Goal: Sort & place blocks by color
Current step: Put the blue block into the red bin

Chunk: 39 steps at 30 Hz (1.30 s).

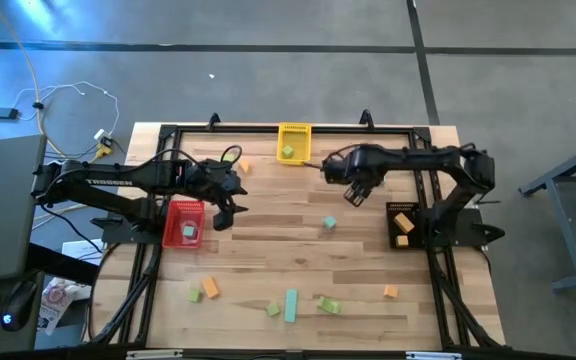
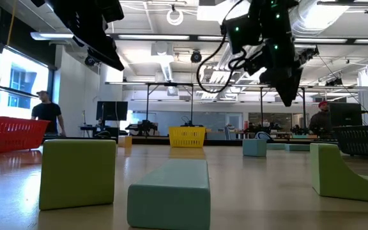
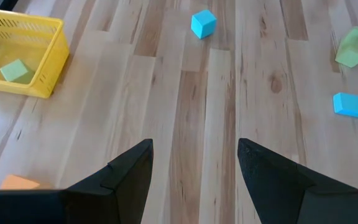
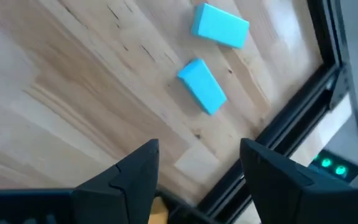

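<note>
Small blocks lie scattered on the wooden table. A teal cube sits mid-table. Along the near edge lie a teal bar, green blocks and orange blocks. My left gripper hangs open above the table beside the red bin, and its wrist view shows the teal cube ahead of the fingers. My right gripper hangs open over the far right part of the table. Two teal blocks lie on the wood ahead of its fingers. Neither gripper holds anything.
A yellow bin at the far edge holds a green block. A red bin stands at the left and a black bin with orange blocks at the right. A dark frame runs around the table. People stand in the room beyond.
</note>
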### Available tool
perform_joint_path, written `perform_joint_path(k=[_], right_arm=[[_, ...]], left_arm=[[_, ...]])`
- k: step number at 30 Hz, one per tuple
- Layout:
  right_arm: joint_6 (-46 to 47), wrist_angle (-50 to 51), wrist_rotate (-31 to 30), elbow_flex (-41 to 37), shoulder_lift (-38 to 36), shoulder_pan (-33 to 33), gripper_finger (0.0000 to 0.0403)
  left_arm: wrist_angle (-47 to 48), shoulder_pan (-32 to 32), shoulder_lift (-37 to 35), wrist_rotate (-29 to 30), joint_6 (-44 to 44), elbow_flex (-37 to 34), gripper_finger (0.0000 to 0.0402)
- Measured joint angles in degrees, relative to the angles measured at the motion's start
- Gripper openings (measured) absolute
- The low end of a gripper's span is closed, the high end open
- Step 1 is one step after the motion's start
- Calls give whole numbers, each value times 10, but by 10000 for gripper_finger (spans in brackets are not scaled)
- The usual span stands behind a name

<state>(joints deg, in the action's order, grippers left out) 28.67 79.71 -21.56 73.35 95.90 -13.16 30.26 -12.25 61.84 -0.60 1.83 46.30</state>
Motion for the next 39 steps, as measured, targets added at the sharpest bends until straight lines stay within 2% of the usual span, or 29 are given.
perform_joint_path(k=[10, 14, 20, 30, 39], right_arm=[[-248, -39, 2, -54, 0, -71, 210], [-315, -67, 30, -82, 0, -100, 210], [-366, -112, 25, -119, 0, -131, 210], [-398, -212, 31, -171, 0, -163, 210], [-412, -265, 46, -181, 0, -193, 210]], left_arm=[[0, 0, 0, 0, 0, 0, 223], [0, 0, 0, 0, 1, 0, 223], [0, 0, 0, 0, 1, 0, 223], [-1, 0, 0, 0, 1, 0, 223], [-1, 0, 0, 0, 5, 0, 223]])
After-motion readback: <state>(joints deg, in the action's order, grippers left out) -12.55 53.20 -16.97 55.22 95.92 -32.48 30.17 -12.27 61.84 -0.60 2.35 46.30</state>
